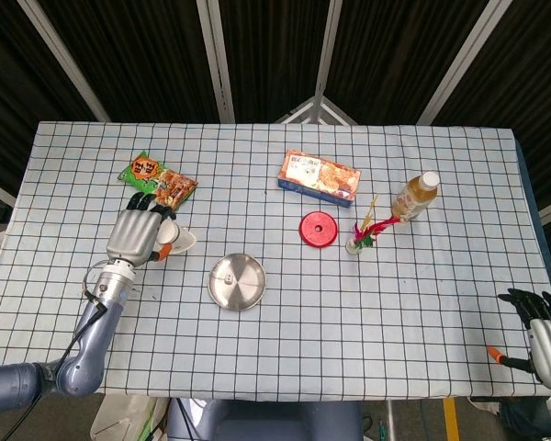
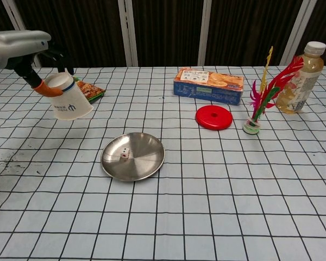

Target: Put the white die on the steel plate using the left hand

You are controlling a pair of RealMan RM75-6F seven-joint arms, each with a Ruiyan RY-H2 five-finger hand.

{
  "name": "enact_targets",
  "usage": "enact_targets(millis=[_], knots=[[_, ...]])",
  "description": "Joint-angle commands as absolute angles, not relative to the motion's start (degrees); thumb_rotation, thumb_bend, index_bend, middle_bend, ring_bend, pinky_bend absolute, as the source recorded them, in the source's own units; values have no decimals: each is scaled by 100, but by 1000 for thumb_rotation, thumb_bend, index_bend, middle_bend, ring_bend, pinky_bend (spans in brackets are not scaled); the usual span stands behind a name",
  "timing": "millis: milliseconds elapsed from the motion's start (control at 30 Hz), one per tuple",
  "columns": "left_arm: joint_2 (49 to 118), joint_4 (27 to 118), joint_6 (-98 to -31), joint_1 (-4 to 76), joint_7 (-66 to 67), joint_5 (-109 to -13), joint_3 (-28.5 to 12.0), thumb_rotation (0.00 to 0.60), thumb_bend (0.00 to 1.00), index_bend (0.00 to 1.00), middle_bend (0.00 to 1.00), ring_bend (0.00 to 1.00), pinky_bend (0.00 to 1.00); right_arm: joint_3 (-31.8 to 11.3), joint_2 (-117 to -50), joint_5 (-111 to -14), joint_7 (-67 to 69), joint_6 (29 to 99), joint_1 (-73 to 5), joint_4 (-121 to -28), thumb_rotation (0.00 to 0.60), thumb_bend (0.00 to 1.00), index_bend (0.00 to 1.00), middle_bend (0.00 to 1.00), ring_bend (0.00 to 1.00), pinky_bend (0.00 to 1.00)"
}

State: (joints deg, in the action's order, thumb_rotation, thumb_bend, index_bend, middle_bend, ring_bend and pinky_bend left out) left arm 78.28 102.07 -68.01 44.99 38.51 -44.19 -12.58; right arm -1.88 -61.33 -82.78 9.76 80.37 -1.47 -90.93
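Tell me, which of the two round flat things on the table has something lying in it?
The steel plate: a white die sits on it. The red disc, farther back beside the feather toy, carries nothing.

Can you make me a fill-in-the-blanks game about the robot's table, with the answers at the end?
1. The die lies on the steel ____.
2. The left hand holds a white paper ____ above the table.
3. The red disc lies in front of the snack ____.
4. The feather toy stands beside the ____ at the right.

Missing words: plate; cup; box; bottle
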Motion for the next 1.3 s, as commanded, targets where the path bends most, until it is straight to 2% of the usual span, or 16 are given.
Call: enact_targets(millis=[33, 367, 767, 1300], knots=[[7703, 10618, -6872, 4691, 4269, -4379, -1322, 600, 441, 360, 432, 96, 64, -185, -6122, -8289, 993, 8054, -140, -9094, 600, 96, 248, 188, 126, 0], [8194, 10772, -6882, 5130, 5029, -3954, -1234, 600, 441, 365, 443, 96, 64, -216, -6085, -8373, 1013, 8247, -90, -9092, 600, 96, 248, 188, 127, 0], [8905, 10531, -6760, 5484, 5171, -3618, -1205, 600, 442, 367, 447, 96, 64, -260, -6410, -8791, 1191, 8682, -89, -8639, 600, 96, 248, 188, 126, 0], [9281, 10111, -6693, 5571, 5152, -3619, -931, 600, 451, 381, 450, 95, 64, -278, -6333, -8675, 1306, 8657, -61, -8697, 600, 96, 248, 188, 127, 0]])
